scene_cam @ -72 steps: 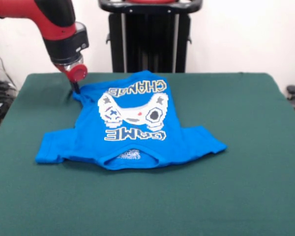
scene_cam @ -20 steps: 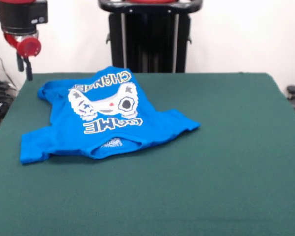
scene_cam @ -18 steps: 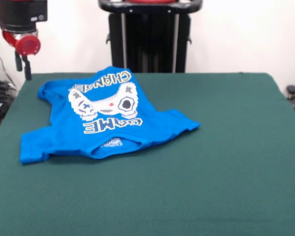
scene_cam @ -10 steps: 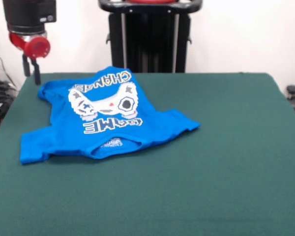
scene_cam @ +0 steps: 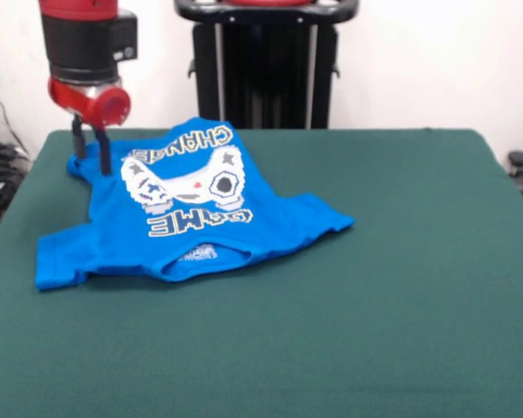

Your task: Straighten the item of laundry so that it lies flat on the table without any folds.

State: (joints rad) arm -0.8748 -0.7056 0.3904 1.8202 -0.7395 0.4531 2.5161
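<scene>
Front view: blue shirt (scene_cam: 179, 213) lying rumpled at left of green table (scene_cam: 392, 261), collar toward lower edge, print upward. Gripper (scene_cam: 91, 152) at upper left, hanging over shirt's far corner, jaws spread with a gap between the two dark fingers (scene_cam: 104, 155).

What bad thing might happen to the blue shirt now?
The open gripper hangs over the far corner of the T-shirt, which sits close to the table's side edge. Another pull that way might drag a sleeve off the table. The hem by the lettering looks bunched, so a pinch there might grab two layers and leave a fold.
</scene>
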